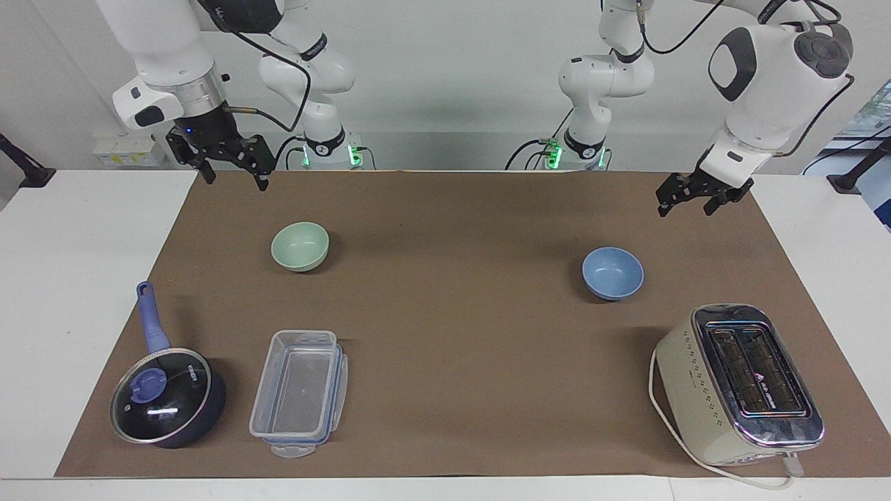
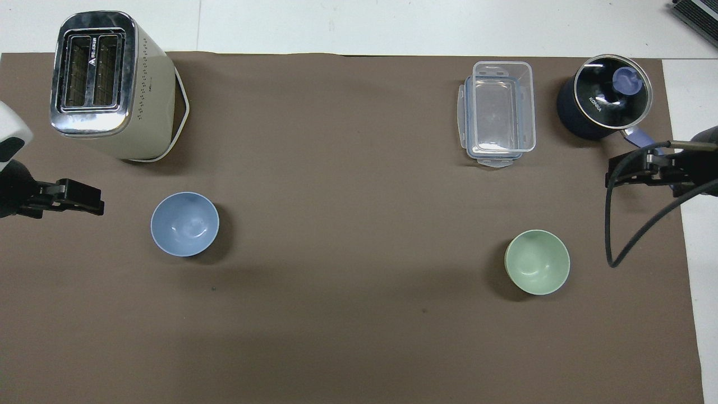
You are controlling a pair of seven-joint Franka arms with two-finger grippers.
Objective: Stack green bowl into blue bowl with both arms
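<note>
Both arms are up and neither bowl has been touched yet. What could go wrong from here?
1. The green bowl and blue bowl sit at different ends of the mat, so a long carry or handover may let the green bowl slip.
2. The toaster stands close to the blue bowl; the left gripper might clip it.
3. The right gripper, open above the mat, may tip the green bowl when pinching its rim.
</note>
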